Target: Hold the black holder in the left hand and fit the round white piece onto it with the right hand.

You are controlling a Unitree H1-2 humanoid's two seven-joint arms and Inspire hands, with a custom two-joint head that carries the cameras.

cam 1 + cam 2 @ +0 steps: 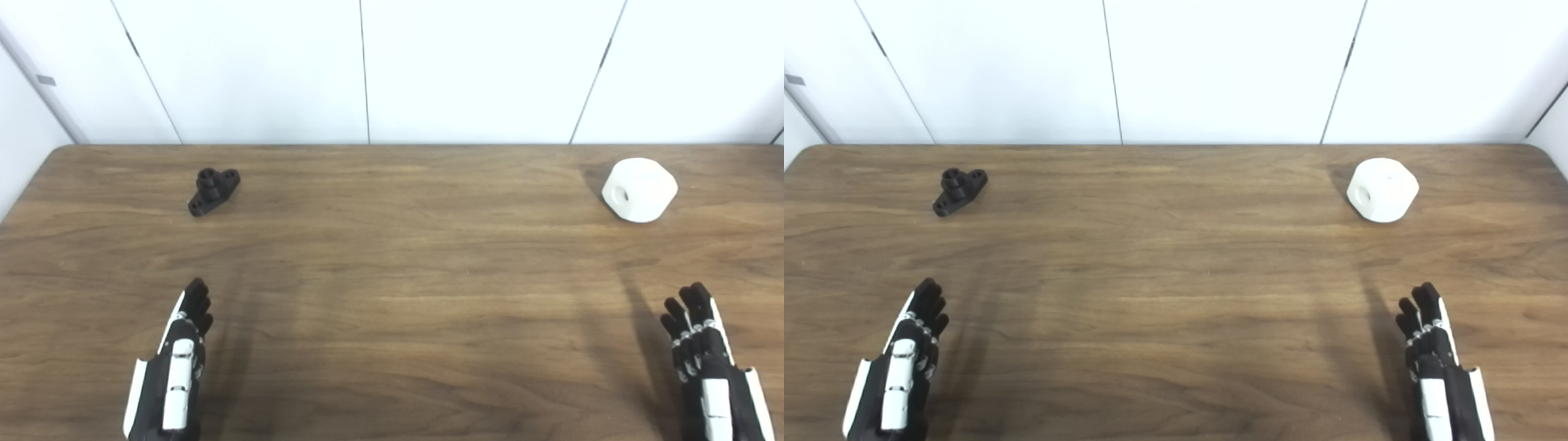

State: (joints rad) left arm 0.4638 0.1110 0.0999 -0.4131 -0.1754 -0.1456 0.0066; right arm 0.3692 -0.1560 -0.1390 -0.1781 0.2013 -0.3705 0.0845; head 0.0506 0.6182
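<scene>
Black holder (213,190) lying far-left on table (392,275), round white piece (639,189) far-right — left hand (174,367) and right hand (707,361) hovering nearside, fingers extended, holding nothing.

Twin head views, angled down over one shared table (392,275).

Wooden table (392,275), white wall panels (478,67)

the left hand (174,361) and right hand (704,361) are hovering empty near the desk's (392,294) front edge, toward its left and right corners, fingers extended together and pointing at the far edge.
</scene>
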